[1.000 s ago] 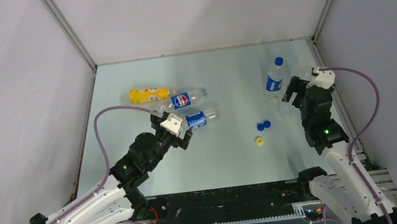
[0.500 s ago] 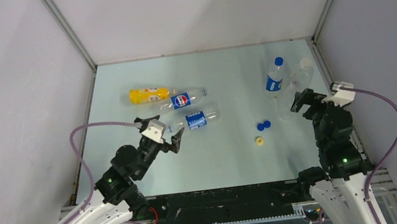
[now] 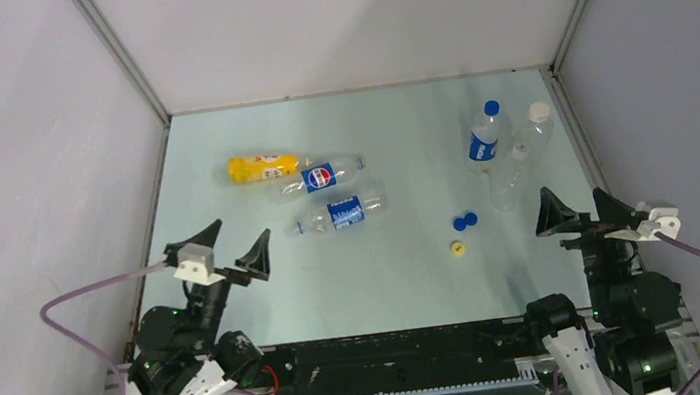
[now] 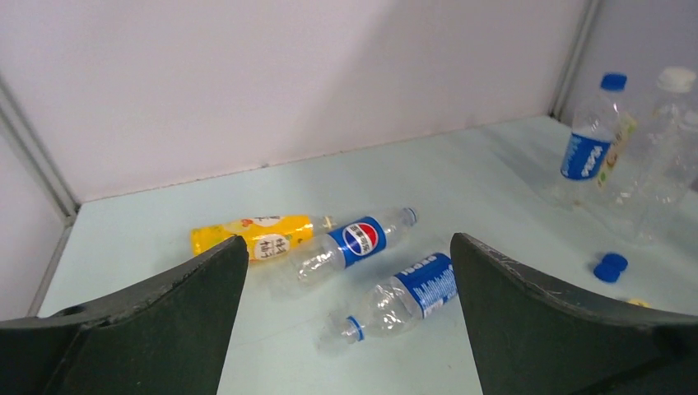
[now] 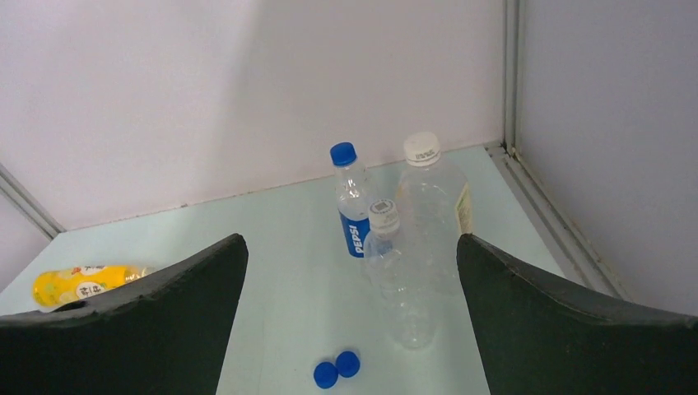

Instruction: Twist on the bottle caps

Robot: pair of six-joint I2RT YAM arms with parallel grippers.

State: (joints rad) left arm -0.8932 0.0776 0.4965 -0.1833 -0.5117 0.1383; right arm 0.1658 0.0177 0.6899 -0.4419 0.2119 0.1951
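Note:
Three bottles lie uncapped at the left: a yellow-orange one point(image 3: 262, 167) point(image 4: 251, 234), a Pepsi one point(image 3: 321, 176) point(image 4: 362, 237) and a blue-labelled one point(image 3: 340, 212) point(image 4: 411, 290). At the right stand a blue-capped Pepsi bottle point(image 3: 485, 139) point(image 5: 352, 206), a white-capped bottle point(image 3: 534, 127) point(image 5: 432, 197) and an unlabelled clear bottle point(image 3: 508, 181) point(image 5: 399, 280). Two blue caps point(image 3: 465, 222) point(image 5: 336, 369) and a yellow cap point(image 3: 457, 248) lie loose between the groups. My left gripper point(image 3: 236, 242) point(image 4: 347, 247) and right gripper point(image 3: 571, 203) point(image 5: 351, 243) hang open and empty near the front edge.
White walls with metal corner posts point(image 3: 118, 60) close in the pale table point(image 3: 387, 122) on three sides. Purple cables point(image 3: 85, 290) loop beside both arms.
Both arms have lifted, the left moving sideways away from the lying blue-labelled bottle, the right back toward the near edge, away from the standing bottles. The right jaws opened a little wider.

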